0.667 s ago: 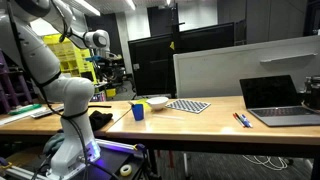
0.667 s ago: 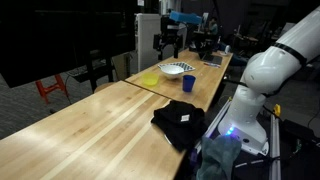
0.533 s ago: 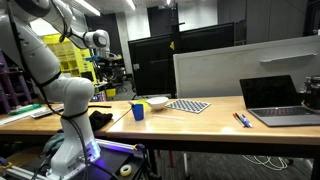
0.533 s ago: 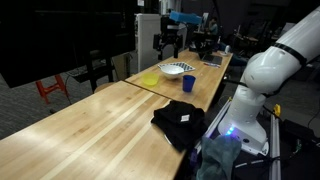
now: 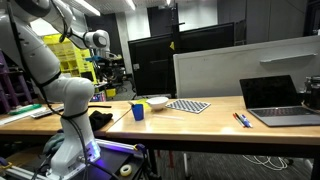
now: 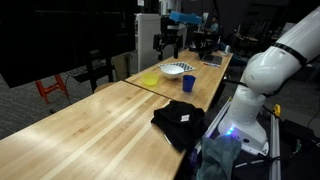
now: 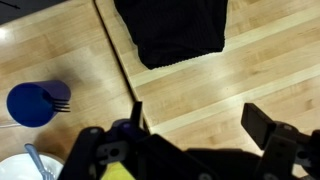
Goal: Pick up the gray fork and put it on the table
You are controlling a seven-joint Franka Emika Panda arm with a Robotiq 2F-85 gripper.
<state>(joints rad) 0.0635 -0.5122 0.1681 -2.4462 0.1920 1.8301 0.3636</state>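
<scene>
In the wrist view a dark gray fork stands tines up in a blue cup. A paler utensil lies in the white bowl at the bottom left. My gripper is open and empty, high above the tan wooden table, to the right of the cup. In both exterior views the gripper hangs well above the cup and the bowl. The fork is too small to see there.
A black cloth lies on the table near the robot base. A checkerboard, an open laptop and pens lie further along. A gray partition stands behind.
</scene>
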